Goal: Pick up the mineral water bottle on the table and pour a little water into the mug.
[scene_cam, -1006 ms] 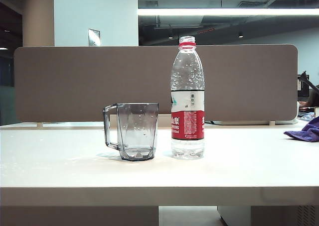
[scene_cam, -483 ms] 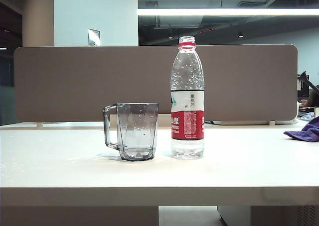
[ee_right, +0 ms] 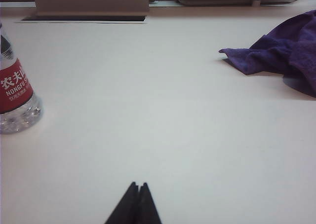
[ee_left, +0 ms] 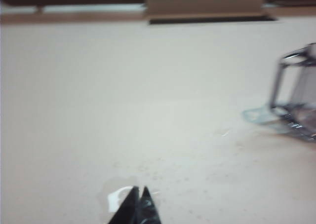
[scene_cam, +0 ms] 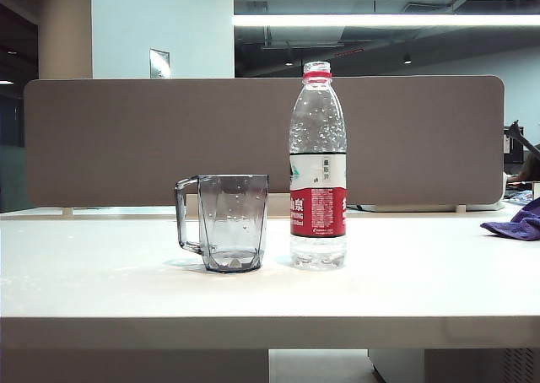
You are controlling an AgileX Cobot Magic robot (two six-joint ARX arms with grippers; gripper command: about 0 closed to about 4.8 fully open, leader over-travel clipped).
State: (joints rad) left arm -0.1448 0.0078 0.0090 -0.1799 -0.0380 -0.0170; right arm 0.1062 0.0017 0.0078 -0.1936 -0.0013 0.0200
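Wide white tabletop [scene_cam: 101, 290] carries, left to right: clear smoky-grey faceted plastic mug [scene_cam: 229, 223], handle leftward; just beside it, apart, upright tall clear mineral water bottle [scene_cam: 318, 168] with red neck ring and red-and-white label (cap off); crumpled purple cloth [scene_cam: 516, 223] at far right edge. Grey-brown partition panel [scene_cam: 126, 138] stands behind; ceiling light strip [scene_cam: 380, 19] above. Left gripper [ee_left: 138, 197], jaws together, low over bare table near mug; right gripper [ee_right: 138, 189], jaws together, holds nothing, between bottle and cloth.
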